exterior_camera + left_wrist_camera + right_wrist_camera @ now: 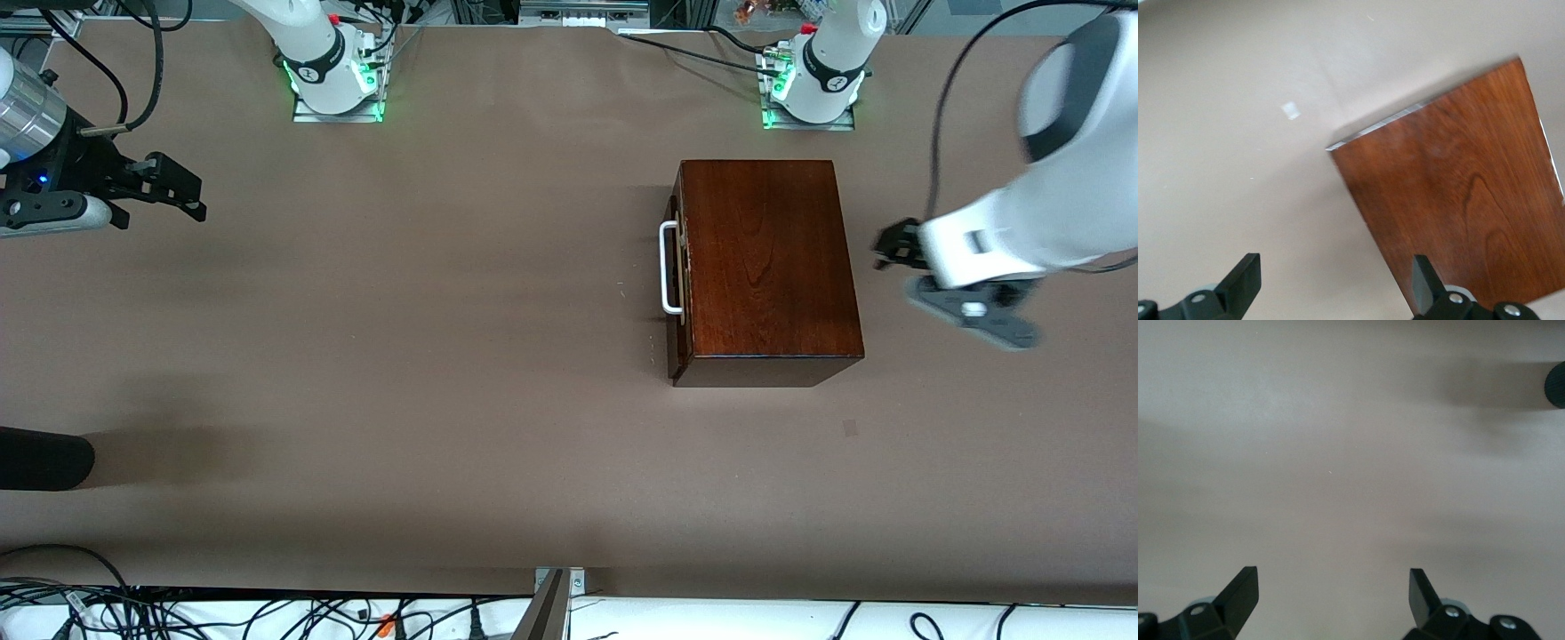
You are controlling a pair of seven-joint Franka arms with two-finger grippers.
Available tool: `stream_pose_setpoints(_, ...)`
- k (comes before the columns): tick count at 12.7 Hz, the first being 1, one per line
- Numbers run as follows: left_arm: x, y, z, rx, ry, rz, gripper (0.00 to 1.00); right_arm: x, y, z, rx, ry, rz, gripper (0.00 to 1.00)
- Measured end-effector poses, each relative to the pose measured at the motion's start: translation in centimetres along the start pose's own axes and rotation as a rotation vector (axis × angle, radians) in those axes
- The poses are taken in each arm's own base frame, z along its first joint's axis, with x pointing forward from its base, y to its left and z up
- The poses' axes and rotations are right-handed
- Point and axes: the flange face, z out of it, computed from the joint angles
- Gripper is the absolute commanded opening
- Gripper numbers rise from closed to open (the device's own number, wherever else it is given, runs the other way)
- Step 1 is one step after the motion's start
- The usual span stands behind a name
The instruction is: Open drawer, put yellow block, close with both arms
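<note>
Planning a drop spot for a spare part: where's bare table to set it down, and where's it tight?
Widest bare stretch: from the drawer handle toward the right gripper at the right arm's end. Also bare: the strip between the wooden box and the front camera's table edge. Tight: the gap at the box's end where the left gripper hovers, open like the right.

This is a robotics lab. Two white arm bases (333, 67) are bolted on metal plates along one edge of a bare brown surface (400, 356). Loose black cables (178, 613) tangle along the edge nearest the front camera.
</note>
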Motion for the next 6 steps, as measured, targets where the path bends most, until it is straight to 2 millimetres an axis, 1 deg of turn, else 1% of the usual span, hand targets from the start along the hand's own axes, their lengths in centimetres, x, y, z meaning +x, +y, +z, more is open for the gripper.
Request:
stream_pose_setpoints(1, -1.2, -1.6, -0.4, -0.022, 0.018, -0.068, 1.0, 0.0, 0.0, 0.0, 0.0, 0.0, 0.0, 1.0)
stream_pose_setpoints(2, -2.4, -2.7, -0.8, -0.028, 0.028, -0.131, 1.0, 0.0, 0.0, 0.0, 0.0, 0.0, 0.0, 1.0)
stream_pose_setpoints(3, -3.6, -2.9, -1.3, -0.025, 0.032, -0.195, 1.0, 0.0, 0.0, 0.0, 0.0, 0.0, 0.0, 1.0)
stream_pose_setpoints(4, -4.8, -2.4, -1.9, -0.022, 0.034, -0.269, 1.0, 0.0, 0.0, 0.0, 0.0, 0.0, 0.0, 1.0)
stream_pose_setpoints(5, -6.0, -1.4, -2.3, -0.021, 0.036, -0.329, 1.0, 0.0, 0.0, 0.0, 0.0, 0.0, 0.0, 1.0)
stream_pose_setpoints(6, -7.1, -0.6, -2.5, -0.018, 0.043, -0.361, 1.0, 0.0, 0.0, 0.0, 0.0, 0.0, 0.0, 1.0)
